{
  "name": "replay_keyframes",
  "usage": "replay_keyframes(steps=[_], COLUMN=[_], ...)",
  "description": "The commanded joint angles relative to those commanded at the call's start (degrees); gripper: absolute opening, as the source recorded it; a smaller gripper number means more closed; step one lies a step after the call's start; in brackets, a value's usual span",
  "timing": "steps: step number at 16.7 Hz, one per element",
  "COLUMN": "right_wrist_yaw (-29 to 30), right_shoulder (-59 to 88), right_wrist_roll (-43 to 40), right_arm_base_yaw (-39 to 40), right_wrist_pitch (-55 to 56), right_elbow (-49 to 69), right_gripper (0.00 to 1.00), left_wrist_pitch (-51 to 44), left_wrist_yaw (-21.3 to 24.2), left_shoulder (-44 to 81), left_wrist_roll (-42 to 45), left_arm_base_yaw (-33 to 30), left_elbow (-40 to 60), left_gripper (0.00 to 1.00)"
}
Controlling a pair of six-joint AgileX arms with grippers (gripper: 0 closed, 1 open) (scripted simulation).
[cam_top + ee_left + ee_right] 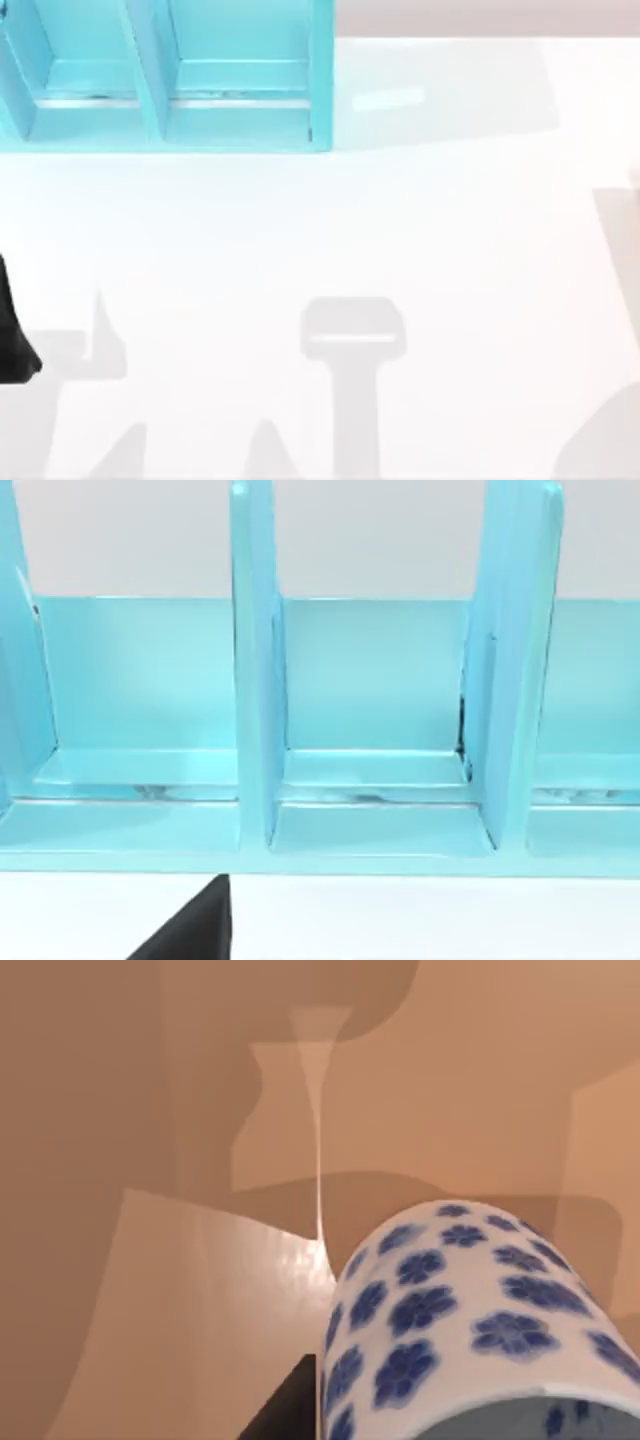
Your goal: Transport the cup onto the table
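White tabletop (300, 240) fills most of the top view, bare and bright, with pale grey shadows lying along its near edge. At its far left corner stands a turquoise shelf (170, 75), its open compartments facing the tabletop's middle and split by upright dividers.

A black piece of the left arm (12, 340) shows at the tabletop's left edge, well apart from the shelf. The left wrist view looks straight into the shelf (370, 710): three compartments side by side, a light wall behind, a strip of white tabletop (420, 920) in front, and a dark wedge of the left claw (195, 930) at the frame's edge. Whether that claw is open or closed cannot be told.

The right wrist view gives something the others do not: the cup (460, 1320), white with blue flowers, very close to the camera and lying tilted across the frame, over a tan, shadowed surface (150, 1260). A dark sliver of the right claw (285, 1410) sits just beside the cup. Whether it grips the cup cannot be told, nor where the cup lies relative to the tabletop.
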Motion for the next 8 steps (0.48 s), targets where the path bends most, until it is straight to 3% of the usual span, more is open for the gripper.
replay_keyframes(steps=[7,8], right_wrist_yaw=[0.00,0.00], right_shoulder=[0.00,0.00], right_wrist_roll=[0.00,0.00], right_arm_base_yaw=[0.00,0.00], right_wrist_pitch=[0.00,0.00], right_elbow=[0.00,0.00], right_gripper=[0.02,0.00], left_wrist_pitch=[0.00,0.00], left_wrist_yaw=[0.00,0.00], left_shoulder=[0.00,0.00], left_wrist_roll=[0.00,0.00], left_arm_base_yaw=[0.00,0.00], left_elbow=[0.00,0.00], left_gripper=[1.00,1.00])
